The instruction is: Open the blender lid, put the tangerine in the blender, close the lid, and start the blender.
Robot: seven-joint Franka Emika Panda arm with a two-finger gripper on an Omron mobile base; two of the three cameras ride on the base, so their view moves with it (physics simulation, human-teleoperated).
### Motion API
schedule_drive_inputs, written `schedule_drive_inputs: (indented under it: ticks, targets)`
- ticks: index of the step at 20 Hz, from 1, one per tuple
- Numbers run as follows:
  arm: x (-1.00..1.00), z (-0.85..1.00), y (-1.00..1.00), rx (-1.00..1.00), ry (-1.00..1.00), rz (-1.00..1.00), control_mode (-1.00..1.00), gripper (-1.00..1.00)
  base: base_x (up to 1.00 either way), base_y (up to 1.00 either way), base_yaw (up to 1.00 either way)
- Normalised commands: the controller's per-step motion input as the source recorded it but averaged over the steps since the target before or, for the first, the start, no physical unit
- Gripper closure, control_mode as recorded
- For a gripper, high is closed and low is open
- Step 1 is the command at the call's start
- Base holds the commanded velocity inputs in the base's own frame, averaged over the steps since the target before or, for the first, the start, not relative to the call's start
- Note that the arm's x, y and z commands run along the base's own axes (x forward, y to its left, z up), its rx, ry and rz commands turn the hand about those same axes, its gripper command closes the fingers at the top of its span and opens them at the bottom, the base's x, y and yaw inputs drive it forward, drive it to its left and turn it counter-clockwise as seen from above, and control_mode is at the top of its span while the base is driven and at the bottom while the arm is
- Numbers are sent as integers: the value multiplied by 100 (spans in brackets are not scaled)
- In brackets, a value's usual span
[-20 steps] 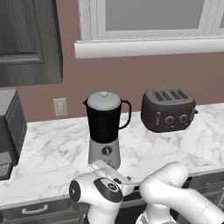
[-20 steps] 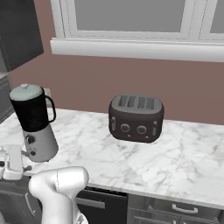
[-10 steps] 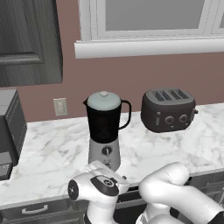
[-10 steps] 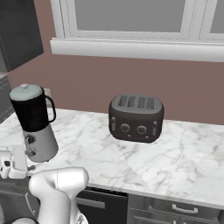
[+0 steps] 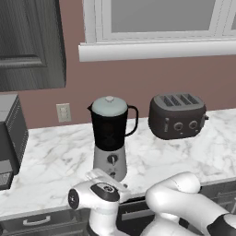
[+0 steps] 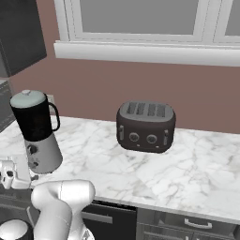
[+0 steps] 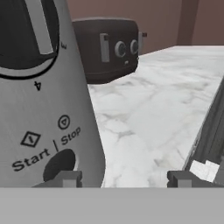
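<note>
The blender (image 5: 109, 138) stands on the marble counter, a black jar on a silver-grey base. Its pale grey-blue lid (image 5: 109, 107) sits shut on the jar. My gripper (image 5: 105, 177) hangs low, right in front of the base, below the black dial (image 5: 112, 159). In the hand view the base (image 7: 48, 109) is very near on the left. Its dark round Start/Stop button (image 7: 59, 164) lies just above my left fingertip (image 7: 65, 178). The gripper (image 7: 122, 179) is open and holds nothing. From the right base view the gripper (image 6: 7, 176) sits left of the blender (image 6: 37, 136). The tangerine is out of view.
A dark four-slot toaster (image 5: 177, 116) stands on the counter (image 5: 152, 161) to the right of the blender. A dark appliance (image 5: 9, 138) stands at the far left. Above the counter are a wall outlet (image 5: 63, 112) and a window sill (image 5: 156, 48). Drawers run below the counter's front edge.
The hand has crept slightly closer to the blender's base. Blender, lid and toaster have not moved.
</note>
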Motion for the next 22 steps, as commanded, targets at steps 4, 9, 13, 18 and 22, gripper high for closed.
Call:
schedule_drive_inputs:
  ticks: [4,9,13,18,22]
  targets:
    - [26,-13,6,0,0,0,-100,-100,0,0,0]
    - [9,-5,1,0,-5,0,-100,-100,0,0,0]
    - [-37,2,-3,0,-18,0,-100,-100,0,0,0]
    - [-29,25,0,0,-17,0,-100,-100,0,0,0]
    - [-16,38,0,0,-14,0,-100,-100,0,0,0]
